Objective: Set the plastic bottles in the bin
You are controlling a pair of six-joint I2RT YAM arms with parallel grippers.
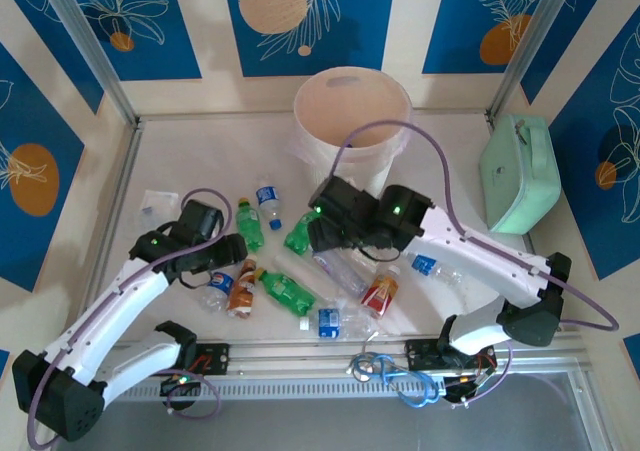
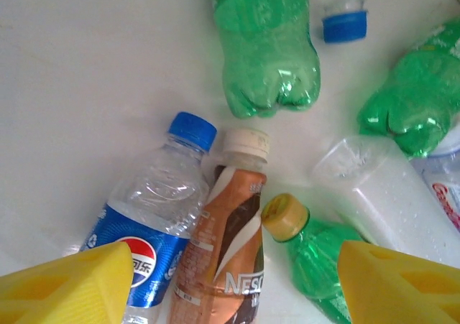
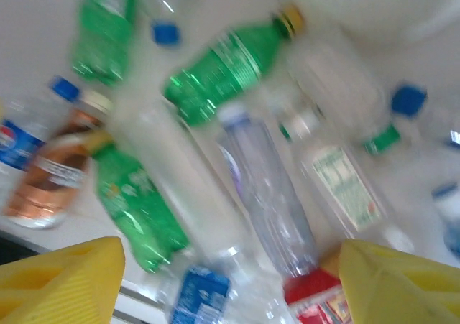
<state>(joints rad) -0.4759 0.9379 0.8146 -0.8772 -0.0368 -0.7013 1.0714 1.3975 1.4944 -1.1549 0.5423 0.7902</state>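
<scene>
Mint-green case with round corners (image 1: 520, 171) by the right wall, small clear plastic bag (image 1: 158, 204) on the left, white table (image 1: 210, 151), blue flowery walls (image 1: 370, 21), tangled blue wires (image 1: 402, 381) by the near grey rail (image 1: 290, 356)

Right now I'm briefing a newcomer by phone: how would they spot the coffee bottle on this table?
From the pale bin at the far edge, come toward the near side to the left end of the scattered bottles. The coffee bottle lies between a blue-labelled Pepsi bottle and a green bottle. It alone is brown, with a cream cap.
</scene>
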